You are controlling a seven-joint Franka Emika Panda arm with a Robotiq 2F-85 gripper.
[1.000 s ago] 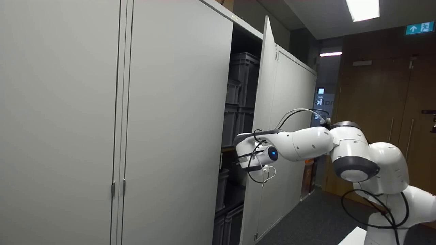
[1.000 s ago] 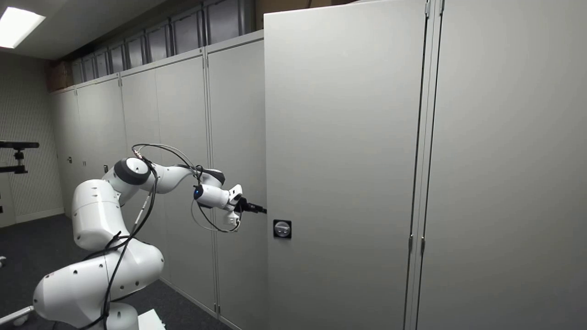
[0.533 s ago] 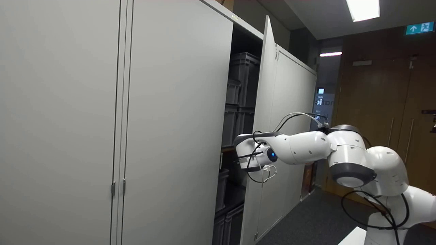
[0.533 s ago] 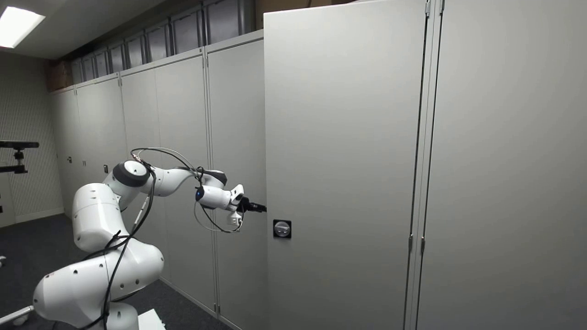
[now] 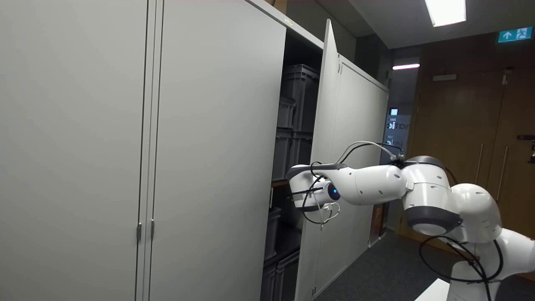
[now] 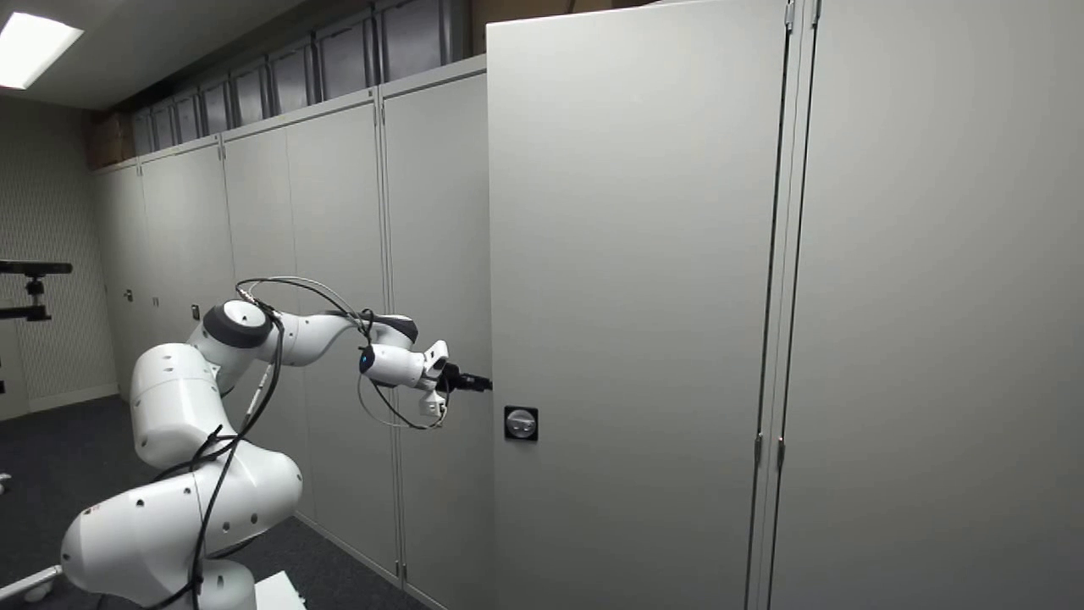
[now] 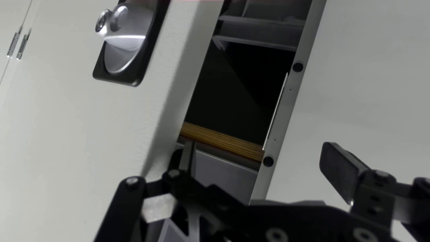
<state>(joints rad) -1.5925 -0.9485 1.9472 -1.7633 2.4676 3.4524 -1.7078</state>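
Grey metal cabinets (image 6: 931, 296) in a long row, dark carpet (image 5: 372, 267) on the floor, wooden double doors (image 5: 459, 125) and a green exit sign (image 5: 515, 34) at the far end, ceiling light (image 5: 445, 11) on. One cabinet stands partly open: ajar door (image 6: 635, 254) swung out, its neighbour, the closed door (image 5: 217, 146), flush with the front. Through the gap: stacked grey bins (image 5: 303, 96) and a plywood shelf edge (image 7: 221, 141).

My claw (image 7: 258, 151) is right at the gap, pointed in, fingers (image 7: 339, 171) spread wide apart. Wrist view: one finger shows over the gap alongside the ajar door's free edge, the other in front of the closed door. Contact with either: can't tell. In an exterior view my fingertips drop out of sight behind that free edge. Handle (image 6: 521, 423) sits on the ajar door just beside the edge, near my claw and a bit lower. My arm (image 5: 380, 184) reaches across the cabinet front, cables (image 5: 311, 205) looped at the wrist.
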